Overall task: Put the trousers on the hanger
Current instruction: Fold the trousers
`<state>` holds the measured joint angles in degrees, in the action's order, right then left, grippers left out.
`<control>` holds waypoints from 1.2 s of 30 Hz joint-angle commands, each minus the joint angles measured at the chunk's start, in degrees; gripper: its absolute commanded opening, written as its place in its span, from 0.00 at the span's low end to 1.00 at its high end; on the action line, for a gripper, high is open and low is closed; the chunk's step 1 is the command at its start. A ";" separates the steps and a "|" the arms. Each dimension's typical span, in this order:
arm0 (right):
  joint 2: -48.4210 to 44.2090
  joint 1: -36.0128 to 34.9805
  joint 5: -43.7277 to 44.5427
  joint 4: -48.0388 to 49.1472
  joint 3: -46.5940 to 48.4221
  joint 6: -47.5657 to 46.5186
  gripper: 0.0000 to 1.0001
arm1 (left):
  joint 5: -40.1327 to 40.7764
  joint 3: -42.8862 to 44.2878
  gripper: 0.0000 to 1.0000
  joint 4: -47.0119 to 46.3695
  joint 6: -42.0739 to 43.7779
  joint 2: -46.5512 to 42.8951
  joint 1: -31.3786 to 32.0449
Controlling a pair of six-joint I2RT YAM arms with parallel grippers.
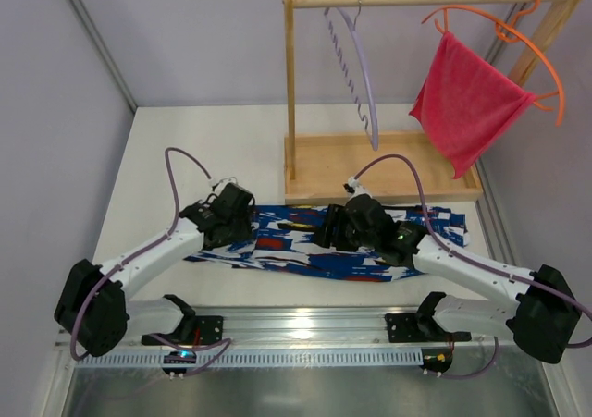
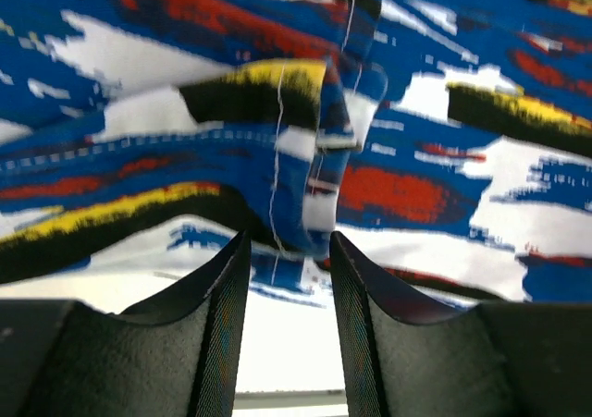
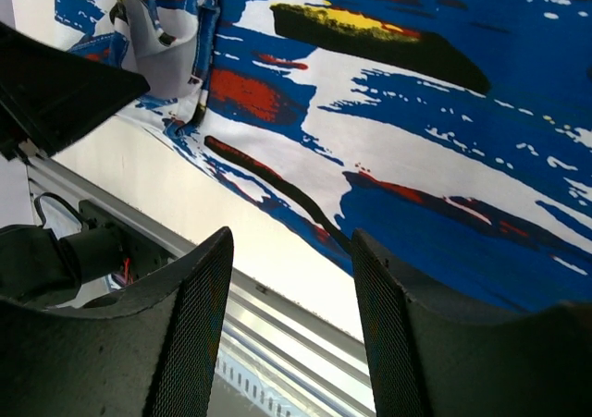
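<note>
Across the whole scene stretches the white bench (image 1: 213, 149), and on its far half stands a pale wooden rack (image 1: 384, 169) with a flat base board, upright posts and a round top rail. Just in front of that base, the long royal blue fabric trousers (image 1: 287, 241), patched with white, red, black and yellow, lie spread sideways on the bench, between the rack and the arms' mounting rail. A plain pink-red cloth (image 1: 467, 103) droops from a curved orange plastic hanger (image 1: 546, 66) at the right end of the rail. Left of it, the thin pale lavender plastic hanger (image 1: 368, 84) with the zigzag lower bar hangs by its silver hook from the same rail, bare and well apart from the trousers. Low over the trousers' left end, the left end effector (image 2: 287, 239) stands partly open, a raised fold of fabric at its fingertips but not pinched. Near the middle, the right end effector (image 3: 291, 235) is parted wider over the near hem, gripping nothing.
</note>
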<state>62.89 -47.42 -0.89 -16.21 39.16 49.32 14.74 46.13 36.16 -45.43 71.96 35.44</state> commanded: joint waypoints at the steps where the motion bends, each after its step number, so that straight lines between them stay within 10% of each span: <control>1: 1.61 -0.75 2.73 3.99 3.47 0.52 0.57 | -5.07 -2.88 0.40 1.89 -3.78 -4.89 0.07; 10: 11.69 -2.41 2.12 7.06 11.53 -1.68 0.49 | 3.18 8.33 0.57 10.24 1.20 -11.70 -2.82; 19: 29.99 -8.04 -4.12 12.32 27.89 -11.17 0.52 | -16.97 15.31 0.49 6.38 7.90 7.39 -28.83; 36: 46.09 -11.64 -0.96 16.65 37.92 -10.56 0.50 | -17.91 13.02 0.45 2.86 8.96 18.91 -32.80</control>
<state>108.33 -58.22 -3.64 -2.50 73.56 40.16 -1.98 60.07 40.91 -37.21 90.30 3.40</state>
